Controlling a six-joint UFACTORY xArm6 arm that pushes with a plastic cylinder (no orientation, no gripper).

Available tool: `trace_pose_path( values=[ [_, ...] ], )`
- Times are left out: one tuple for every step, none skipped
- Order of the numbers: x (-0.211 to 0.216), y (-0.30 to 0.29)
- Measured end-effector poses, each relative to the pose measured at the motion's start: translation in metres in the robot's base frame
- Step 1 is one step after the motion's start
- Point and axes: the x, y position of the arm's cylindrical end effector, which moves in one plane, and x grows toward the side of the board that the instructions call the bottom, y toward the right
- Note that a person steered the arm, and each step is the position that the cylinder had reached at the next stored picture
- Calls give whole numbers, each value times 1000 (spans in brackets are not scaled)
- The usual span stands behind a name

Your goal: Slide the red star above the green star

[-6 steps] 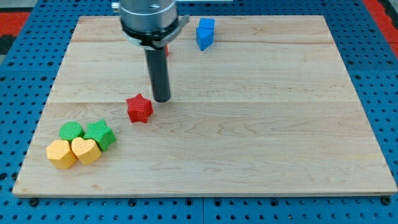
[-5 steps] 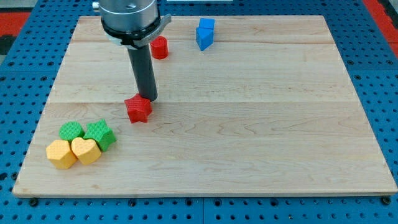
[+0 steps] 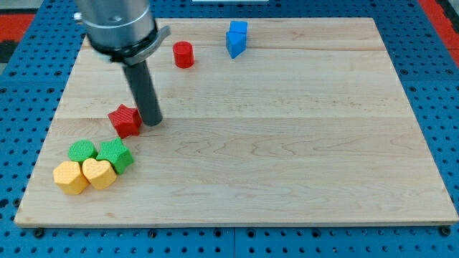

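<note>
The red star [image 3: 125, 120] lies on the wooden board's left part. My tip [image 3: 151, 120] touches its right side. Below it sits a cluster: a green star [image 3: 115, 154], and a second green block [image 3: 82, 151] to its left whose shape I cannot make out. The red star is just above the green star, slightly to the view's right of the cluster's middle, with a small gap between them.
A yellow heart and a yellow hexagon touch the green blocks at the bottom left. A red cylinder [image 3: 183, 54] and a blue block [image 3: 236, 38] stand near the board's top edge [image 3: 301, 20].
My tip moved left and pushed the red star to the left, from the board's middle-left to just above the green blocks.
</note>
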Motion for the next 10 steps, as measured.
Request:
trace_pose_path(
  values=[
    [-13,8],
    [0,-15],
    [1,-33],
    [-11,-28],
    [-14,-39],
    [-14,-59],
    [7,-59],
    [23,-51],
    [35,-51],
    [42,-50]
  ],
)
